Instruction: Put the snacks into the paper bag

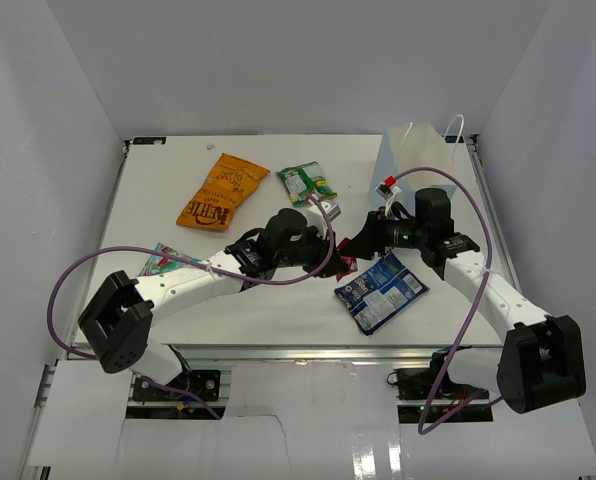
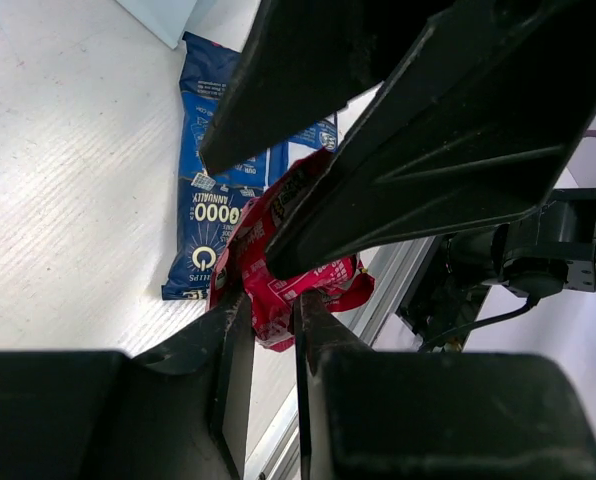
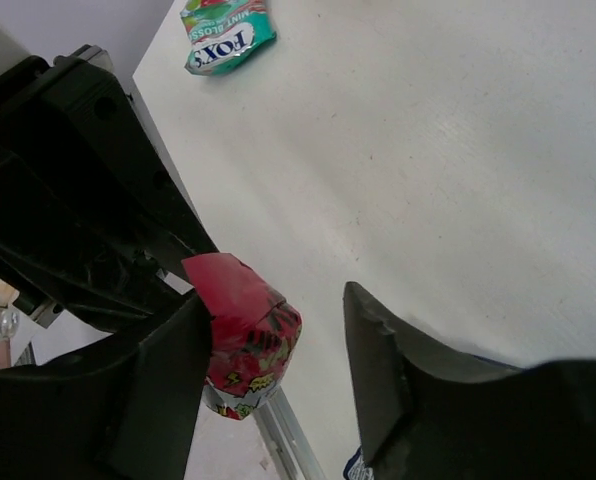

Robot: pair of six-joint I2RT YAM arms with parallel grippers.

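My left gripper is shut on the small red packet and holds it above the table at mid-table. My right gripper is open, with its jaws on either side of that packet, which rests against one finger. The two grippers meet tip to tip in the top view, left and right. The blue-and-white packet lies flat just below them. The light-blue paper bag stands at the back right. No dark brown bar is in view.
The long orange chip bag and green packet lie at the back centre. The teal packet lies at the left, also in the right wrist view. Purple cables loop over both arms. White walls enclose the table.
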